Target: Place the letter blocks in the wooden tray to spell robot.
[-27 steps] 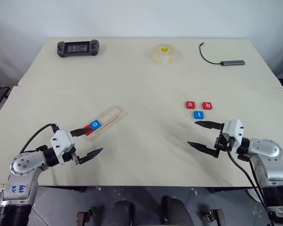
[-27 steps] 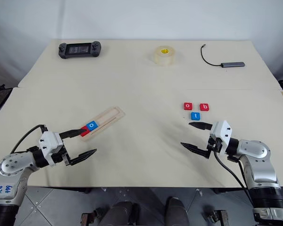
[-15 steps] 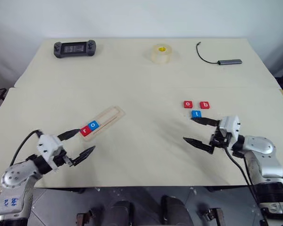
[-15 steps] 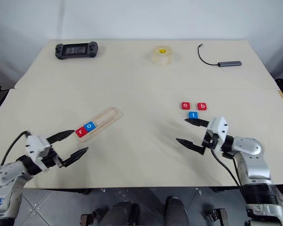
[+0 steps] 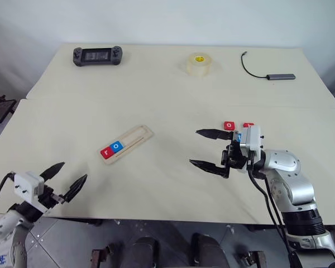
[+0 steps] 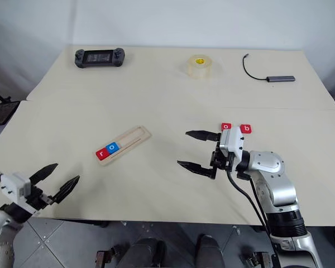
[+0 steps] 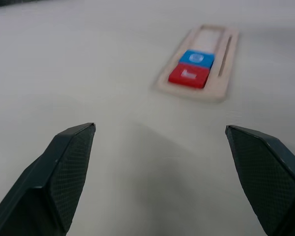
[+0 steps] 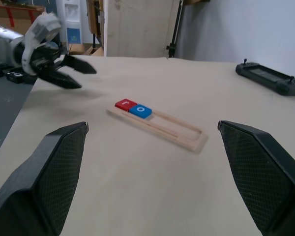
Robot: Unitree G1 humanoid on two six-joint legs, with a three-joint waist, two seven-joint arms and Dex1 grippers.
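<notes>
Tray: wooden tray (image 5: 126, 143) is lying on the bench (image 5: 167, 84), holding the red r block (image 5: 105, 152) and blue o block (image 5: 116, 146) at its 7 o'clock end.
Loose blocks: red o block (image 6: 226, 127) and red b block (image 6: 245, 128) are waiting beside the right tool.
Right tool (image 6: 192, 151): standing wide open, empty, pointing toward the tray.
Left tool (image 5: 67, 177): hanging open, empty, over the bench's near-left part, leaving room.

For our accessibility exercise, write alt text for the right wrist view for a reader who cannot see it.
A pale wooden tray lies on a beige table, holding a red r block and a blue o block side by side at one end. The right gripper frames it, fingers open, and the left gripper hovers open beyond.
</notes>
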